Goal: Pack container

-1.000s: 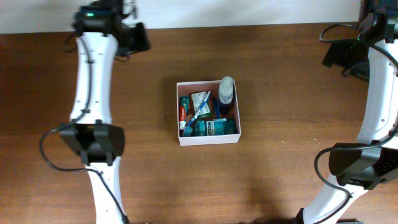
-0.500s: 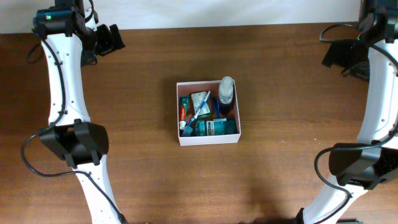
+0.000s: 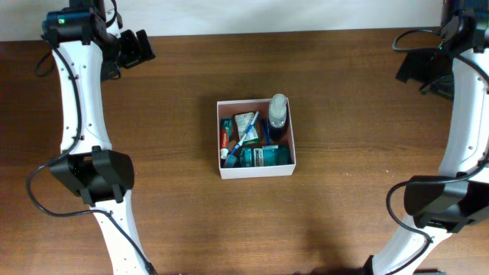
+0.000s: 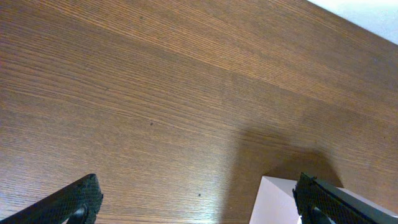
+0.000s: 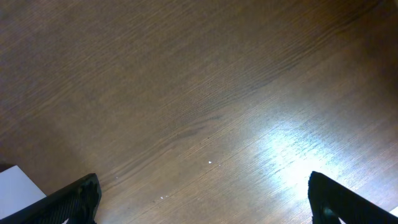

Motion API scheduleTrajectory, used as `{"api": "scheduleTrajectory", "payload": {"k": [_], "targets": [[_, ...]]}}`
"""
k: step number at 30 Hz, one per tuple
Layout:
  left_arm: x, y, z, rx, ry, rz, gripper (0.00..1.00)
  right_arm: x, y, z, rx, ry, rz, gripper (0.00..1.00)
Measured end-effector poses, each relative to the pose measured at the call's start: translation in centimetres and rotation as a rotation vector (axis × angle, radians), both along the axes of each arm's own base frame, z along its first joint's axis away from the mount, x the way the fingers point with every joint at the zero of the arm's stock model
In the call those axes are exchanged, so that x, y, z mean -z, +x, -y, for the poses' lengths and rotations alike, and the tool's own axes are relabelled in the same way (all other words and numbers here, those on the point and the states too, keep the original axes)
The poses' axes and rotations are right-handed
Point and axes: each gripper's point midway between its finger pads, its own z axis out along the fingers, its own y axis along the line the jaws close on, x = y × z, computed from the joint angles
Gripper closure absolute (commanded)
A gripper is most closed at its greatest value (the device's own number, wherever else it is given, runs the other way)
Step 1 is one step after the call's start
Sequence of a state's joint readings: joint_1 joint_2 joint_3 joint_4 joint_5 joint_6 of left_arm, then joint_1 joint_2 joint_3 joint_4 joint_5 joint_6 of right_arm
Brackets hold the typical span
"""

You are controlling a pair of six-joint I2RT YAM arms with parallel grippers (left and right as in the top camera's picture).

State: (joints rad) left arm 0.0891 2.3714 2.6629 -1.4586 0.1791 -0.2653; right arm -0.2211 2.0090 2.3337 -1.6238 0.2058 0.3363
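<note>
The container (image 3: 257,170), a square white-walled box, sits mid-table. It holds a clear bottle with a grey cap (image 3: 278,111), a red toothpaste tube (image 3: 225,137), a green-and-white packet (image 3: 246,121) and a teal bottle (image 3: 264,156). My left gripper (image 3: 136,47) hangs at the far left, well away from the box, open with nothing between its fingers. In the left wrist view the left gripper (image 4: 199,205) spans bare wood, with a white corner of the container (image 4: 280,202) by its right finger. My right gripper (image 3: 416,69) is at the far right, open and empty; the right wrist view shows the right gripper (image 5: 205,199) over bare table.
The brown wooden table (image 3: 344,221) runs to a pale back edge (image 3: 267,15) at the top. Both white arms (image 3: 76,114) stand along the left and right sides. A small white corner (image 5: 15,186) shows at the lower left of the right wrist view.
The left arm has swung left and outward from the box over the last second; since half a second ago it has barely shifted. The right arm and the box contents are unchanged.
</note>
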Motion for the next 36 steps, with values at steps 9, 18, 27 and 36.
{"api": "scheduleTrajectory", "payload": {"k": [9, 18, 27, 36], "targets": [[0.0, 0.0, 0.0, 0.0, 0.0, 0.0, 0.01, 0.0, 0.0, 0.0, 0.0, 0.0, 0.0, 0.02], [0.0, 0.0, 0.0, 0.0, 0.0, 0.0, 0.01, 0.0, 0.1, 0.2, -0.016, 0.0, 0.0, 0.02], [0.0, 0.0, 0.0, 0.0, 0.0, 0.0, 0.01, -7.1, 4.8, 0.0, -0.046, -0.066, 0.382, 0.02], [0.0, 0.0, 0.0, 0.0, 0.0, 0.0, 0.01, -24.0, -3.9, -4.6, -0.109, -0.13, 0.86, 0.02]]}}
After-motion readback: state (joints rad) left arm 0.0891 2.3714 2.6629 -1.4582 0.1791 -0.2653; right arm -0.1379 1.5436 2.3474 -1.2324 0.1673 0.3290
